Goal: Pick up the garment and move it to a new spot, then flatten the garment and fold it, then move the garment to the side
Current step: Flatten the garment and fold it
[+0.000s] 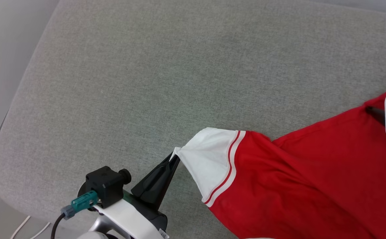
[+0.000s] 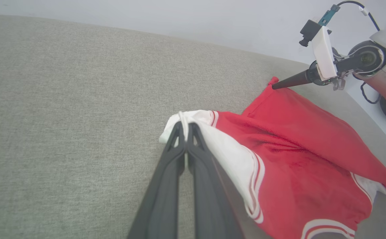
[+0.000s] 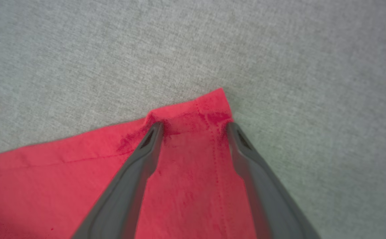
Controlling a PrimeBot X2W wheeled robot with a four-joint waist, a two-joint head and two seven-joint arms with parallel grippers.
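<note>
With left fingers [image 2: 166, 186] clamped on garment [image 1: 295, 186] sleeve tip [image 2: 196, 118], right fingers [image 3: 130, 172] spread astride red corner [image 3: 213, 106]: limp, light, likely best pinched at hems.

Left gripper [image 2: 187, 127], jaws together, pinches the garment's [image 2: 295, 159] white sleeve [image 2: 232, 156].

Grey cushion [image 1: 146, 83] carrying 1 garment [image 1: 295, 186]
I am looking down on a grey woven cushion with a rounded corner; the garment, red with 1 white sleeve, is lying creased across its right side.
</note>
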